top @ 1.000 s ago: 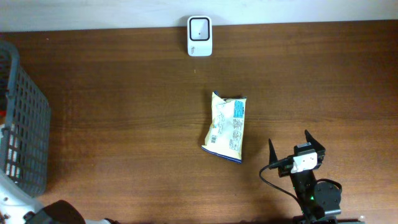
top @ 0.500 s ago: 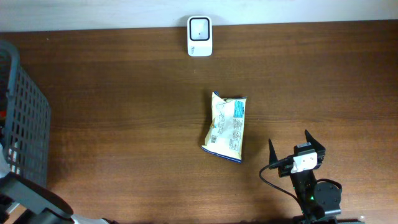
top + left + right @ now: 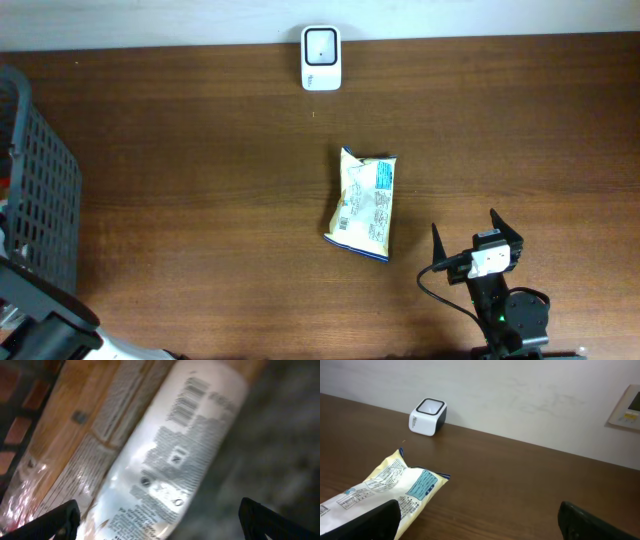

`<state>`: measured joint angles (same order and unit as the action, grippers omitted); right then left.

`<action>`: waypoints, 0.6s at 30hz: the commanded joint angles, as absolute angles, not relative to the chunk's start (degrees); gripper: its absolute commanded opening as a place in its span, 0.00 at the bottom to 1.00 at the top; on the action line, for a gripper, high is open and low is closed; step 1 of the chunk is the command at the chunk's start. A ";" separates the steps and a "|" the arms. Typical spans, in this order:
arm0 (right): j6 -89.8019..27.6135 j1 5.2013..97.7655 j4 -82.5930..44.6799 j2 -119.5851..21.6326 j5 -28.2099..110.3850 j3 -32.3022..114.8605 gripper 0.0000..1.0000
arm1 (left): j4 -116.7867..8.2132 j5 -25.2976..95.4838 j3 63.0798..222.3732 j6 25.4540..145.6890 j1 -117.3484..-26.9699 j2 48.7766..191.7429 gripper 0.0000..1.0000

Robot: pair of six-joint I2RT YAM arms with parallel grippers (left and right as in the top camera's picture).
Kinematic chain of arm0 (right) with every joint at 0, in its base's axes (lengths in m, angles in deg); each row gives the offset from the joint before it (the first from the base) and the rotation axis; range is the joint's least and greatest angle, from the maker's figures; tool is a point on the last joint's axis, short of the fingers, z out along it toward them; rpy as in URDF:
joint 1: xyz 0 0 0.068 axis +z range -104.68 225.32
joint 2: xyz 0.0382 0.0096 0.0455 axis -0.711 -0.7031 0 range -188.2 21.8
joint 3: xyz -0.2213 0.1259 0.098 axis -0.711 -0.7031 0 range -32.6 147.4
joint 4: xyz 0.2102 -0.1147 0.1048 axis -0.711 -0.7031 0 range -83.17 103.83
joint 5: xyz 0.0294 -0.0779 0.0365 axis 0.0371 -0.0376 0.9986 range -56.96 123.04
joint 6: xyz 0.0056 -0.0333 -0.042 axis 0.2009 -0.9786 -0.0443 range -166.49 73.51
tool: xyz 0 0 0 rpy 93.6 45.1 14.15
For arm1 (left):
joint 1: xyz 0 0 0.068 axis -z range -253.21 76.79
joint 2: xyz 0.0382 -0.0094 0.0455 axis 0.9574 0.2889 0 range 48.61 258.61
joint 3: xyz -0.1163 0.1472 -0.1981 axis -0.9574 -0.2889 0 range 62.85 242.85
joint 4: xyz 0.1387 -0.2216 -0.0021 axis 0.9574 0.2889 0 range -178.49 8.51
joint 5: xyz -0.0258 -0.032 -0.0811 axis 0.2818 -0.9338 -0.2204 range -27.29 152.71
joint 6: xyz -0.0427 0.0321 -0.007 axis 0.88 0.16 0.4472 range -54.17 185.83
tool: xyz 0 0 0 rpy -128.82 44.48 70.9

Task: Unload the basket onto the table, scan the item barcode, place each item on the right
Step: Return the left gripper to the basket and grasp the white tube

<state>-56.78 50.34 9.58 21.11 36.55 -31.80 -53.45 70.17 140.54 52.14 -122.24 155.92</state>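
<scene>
A pale yellow snack packet [image 3: 364, 203] lies flat mid-table, printed side up, with a barcode near its lower left corner. The white barcode scanner [image 3: 321, 58] stands at the table's far edge. My right gripper [image 3: 478, 240] rests open near the front edge, right of the packet and apart from it. Its wrist view shows the packet [image 3: 385, 490] at lower left and the scanner [image 3: 427, 416] beyond. My left gripper [image 3: 160, 522] is open over a blurred white wrapped item [image 3: 170, 455] with a barcode [image 3: 186, 399] on it, touching nothing.
A grey wire basket [image 3: 40, 220] stands at the table's left edge, with the left arm [image 3: 45, 330] low beside it in the corner. Orange and red packets [image 3: 60, 440] lie next to the white wrapped item. A white wall runs behind the table.
The left arm has shifted at the bottom left corner by the basket. The right arm, the packet and the scanner have not moved.
</scene>
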 commanded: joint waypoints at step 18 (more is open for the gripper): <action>-56.56 50.12 9.60 21.37 37.05 -32.28 0.99 | -57.53 65.67 142.51 42.98 -122.14 165.58 0.42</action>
